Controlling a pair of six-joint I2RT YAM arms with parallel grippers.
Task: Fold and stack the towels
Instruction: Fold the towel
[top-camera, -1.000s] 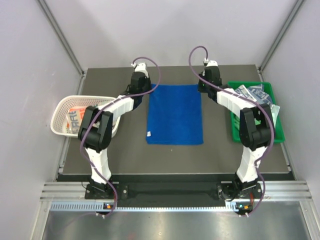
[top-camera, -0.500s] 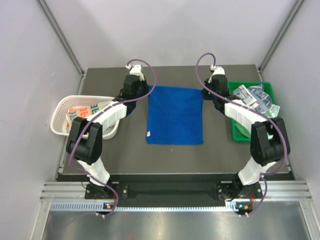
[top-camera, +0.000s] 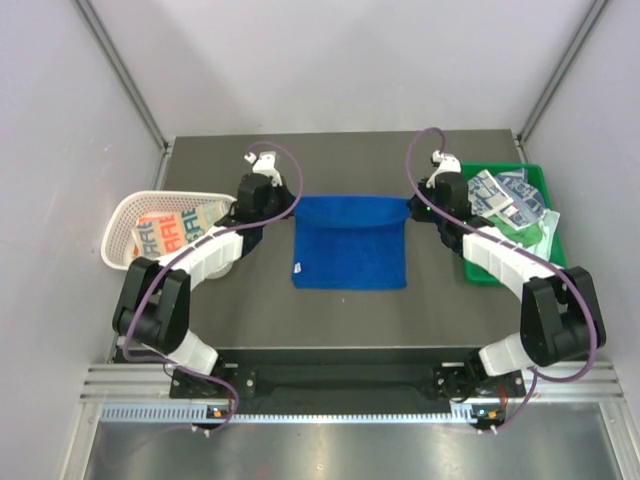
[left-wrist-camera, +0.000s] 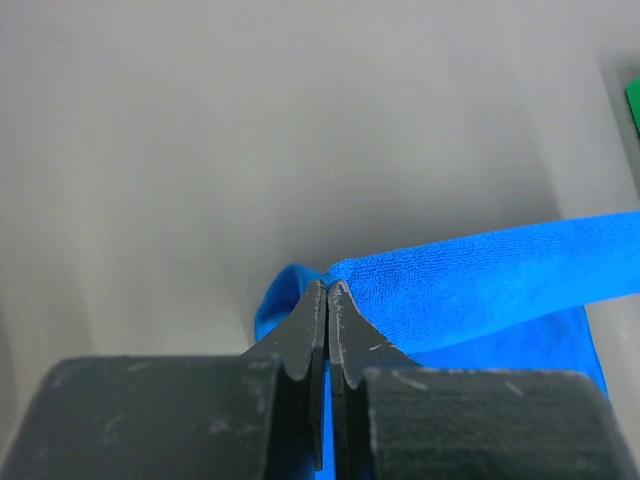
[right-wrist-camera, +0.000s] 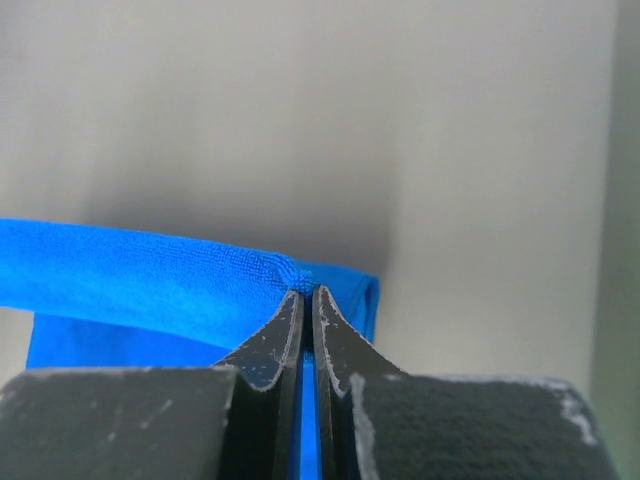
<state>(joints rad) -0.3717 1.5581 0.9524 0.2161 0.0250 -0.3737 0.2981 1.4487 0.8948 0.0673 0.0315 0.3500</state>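
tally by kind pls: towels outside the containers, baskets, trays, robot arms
blue towel: 1
white mesh basket: 1
green tray: 1
robot arms: 2, left arm and right arm
total: 5

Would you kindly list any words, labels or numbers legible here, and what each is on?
No text reads clearly.
Orange-teal towel in the white basket: large letters, too blurred to quote.
Printed towels in the green tray: blue-grey print, unreadable.
Blue towel: small white tag, too small to read.
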